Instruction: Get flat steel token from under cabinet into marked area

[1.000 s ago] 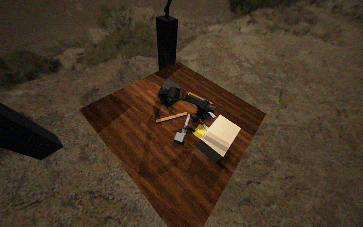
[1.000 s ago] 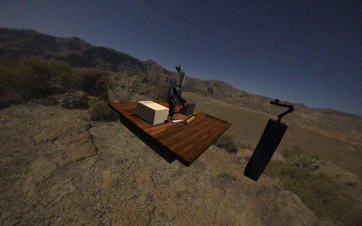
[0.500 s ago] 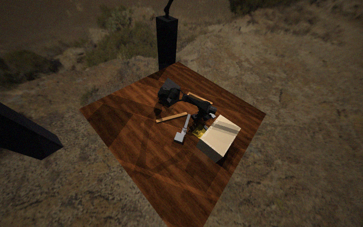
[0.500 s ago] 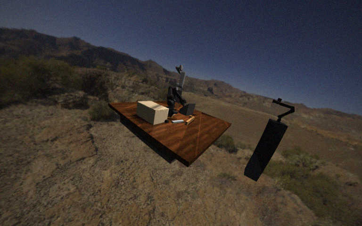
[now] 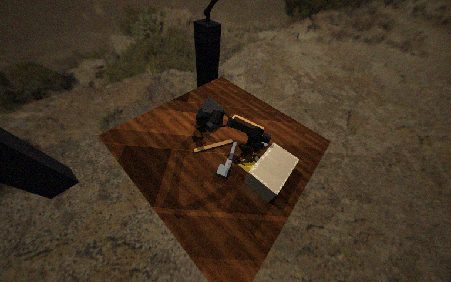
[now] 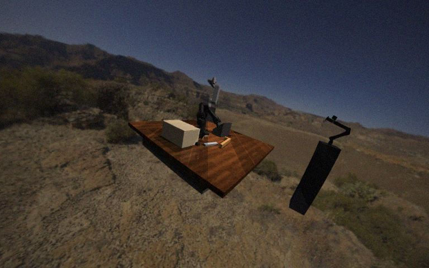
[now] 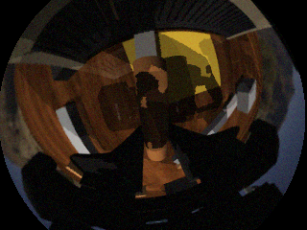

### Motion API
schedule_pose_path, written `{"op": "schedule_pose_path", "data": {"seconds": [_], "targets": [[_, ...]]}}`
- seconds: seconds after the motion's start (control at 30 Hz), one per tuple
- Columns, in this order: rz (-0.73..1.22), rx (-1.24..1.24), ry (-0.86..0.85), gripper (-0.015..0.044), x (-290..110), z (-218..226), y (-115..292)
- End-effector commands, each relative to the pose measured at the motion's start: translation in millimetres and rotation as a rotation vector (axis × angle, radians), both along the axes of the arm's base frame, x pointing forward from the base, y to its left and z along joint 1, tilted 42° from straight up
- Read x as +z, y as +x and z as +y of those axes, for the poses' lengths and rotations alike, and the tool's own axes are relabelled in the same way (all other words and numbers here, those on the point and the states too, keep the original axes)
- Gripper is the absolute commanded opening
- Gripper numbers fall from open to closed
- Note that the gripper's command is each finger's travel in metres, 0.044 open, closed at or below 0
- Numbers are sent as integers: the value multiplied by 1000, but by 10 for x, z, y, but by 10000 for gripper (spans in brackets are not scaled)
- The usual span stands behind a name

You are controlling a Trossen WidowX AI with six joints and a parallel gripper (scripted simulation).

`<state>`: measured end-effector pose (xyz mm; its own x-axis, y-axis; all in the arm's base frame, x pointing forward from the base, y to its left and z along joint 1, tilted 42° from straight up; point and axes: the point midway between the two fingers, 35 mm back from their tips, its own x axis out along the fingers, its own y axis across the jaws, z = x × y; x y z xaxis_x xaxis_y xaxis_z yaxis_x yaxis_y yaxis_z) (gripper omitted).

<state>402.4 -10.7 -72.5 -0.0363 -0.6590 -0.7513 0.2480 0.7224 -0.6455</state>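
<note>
The cabinet (image 5: 275, 169) (image 6: 177, 132) is a cream box with dark slots along its lower front, seen at the top of the wrist view (image 7: 192, 16). The yellow marked area (image 5: 245, 167) (image 7: 211, 42) lies before it, partly in shadow. My gripper (image 5: 247, 150) (image 7: 153, 126) is shut on the handle (image 7: 155, 152) of a tool, a round brown handle, mostly shadowed. Its flat grey blade (image 7: 145, 44) points at the cabinet front and crosses the left part of the yellow area in the wrist view. The blade's far end is hard to make out. I cannot make out the steel token.
A grey tool with a block end (image 5: 223, 170) (image 7: 247, 93) lies beside the yellow area, away from the arm. A pale grey bar (image 5: 264, 144) (image 7: 72, 129) lies on the other side. Two wooden strips (image 5: 213, 145) (image 5: 248, 121) lie nearer the arm's base.
</note>
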Motion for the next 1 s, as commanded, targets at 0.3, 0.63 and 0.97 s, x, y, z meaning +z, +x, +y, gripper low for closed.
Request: {"op": "schedule_pose_path", "data": {"seconds": [0.3,0.63,0.97], "targets": [[-3,1,1,0,18,-24,138],[-3,1,1,0,20,-49,180],[-3,1,0,0,90,-141,150]]}}
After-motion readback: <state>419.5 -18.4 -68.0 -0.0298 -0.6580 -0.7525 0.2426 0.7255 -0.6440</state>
